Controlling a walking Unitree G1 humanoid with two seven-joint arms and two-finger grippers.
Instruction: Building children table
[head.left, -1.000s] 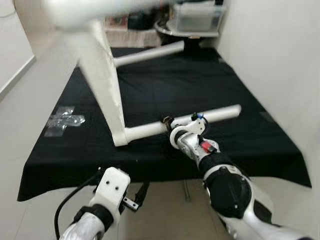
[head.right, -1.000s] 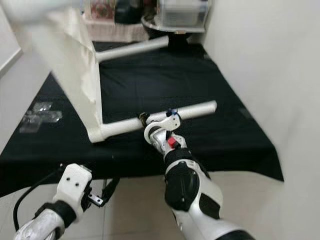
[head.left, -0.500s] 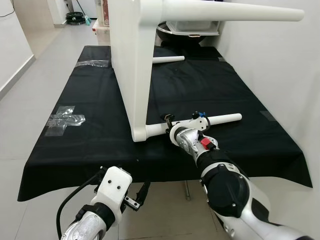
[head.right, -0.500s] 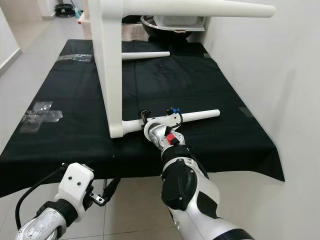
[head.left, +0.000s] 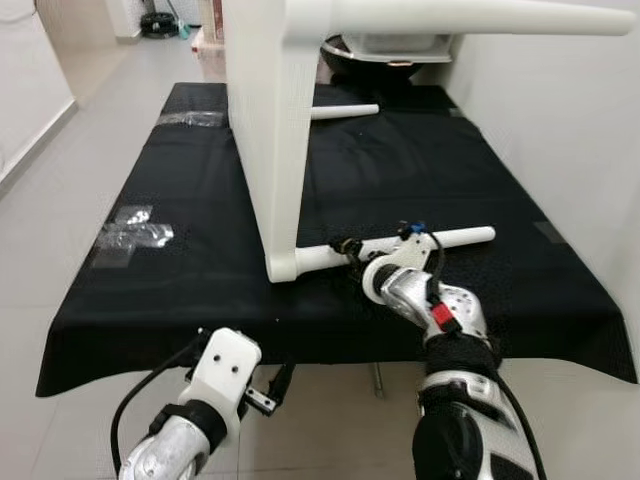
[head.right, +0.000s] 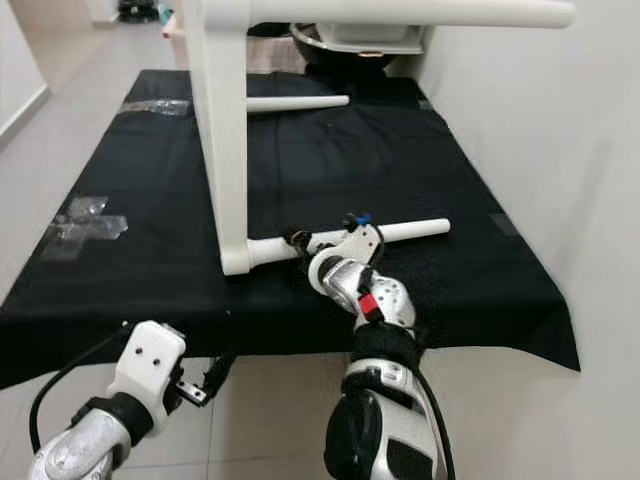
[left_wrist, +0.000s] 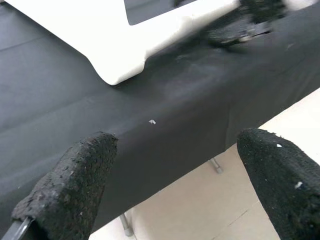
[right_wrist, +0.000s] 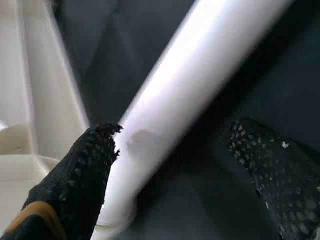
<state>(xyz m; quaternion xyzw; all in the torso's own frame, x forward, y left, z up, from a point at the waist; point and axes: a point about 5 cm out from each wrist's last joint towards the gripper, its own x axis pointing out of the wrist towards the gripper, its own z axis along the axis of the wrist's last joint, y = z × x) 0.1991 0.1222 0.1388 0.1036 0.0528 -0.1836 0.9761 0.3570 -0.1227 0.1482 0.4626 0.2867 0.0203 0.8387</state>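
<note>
White children's table top (head.left: 262, 130) stands on edge on the black-cloth-covered desk (head.left: 150, 300), its lower corner near the desk's front edge. One white cylindrical leg (head.left: 465, 238) is seated at that lower corner and lies flat on the cloth, long axis running out toward the robot's right, free end pointing at the wall side. A second white leg (head.left: 470, 18) projects from the top edge, also pointing right, roughly level. A third white leg (head.left: 345, 111) is seated at the top's far lower corner, axis likewise left-right. Judged progress: at least three legs fitted, fourth leg's whereabouts unclear. Right gripper (head.left: 352, 247) sits at the lower leg close to its joint with the top; in the right wrist view the fingers (right_wrist: 82, 172) straddle the leg with gaps on both sides, so jaws released, not clamping. Left gripper (left_wrist: 165, 185) hangs low in front of the desk edge, jaws spread wide, holding nothing. Clear tape (head.left: 135, 232) lies on the cloth to the left.
</note>
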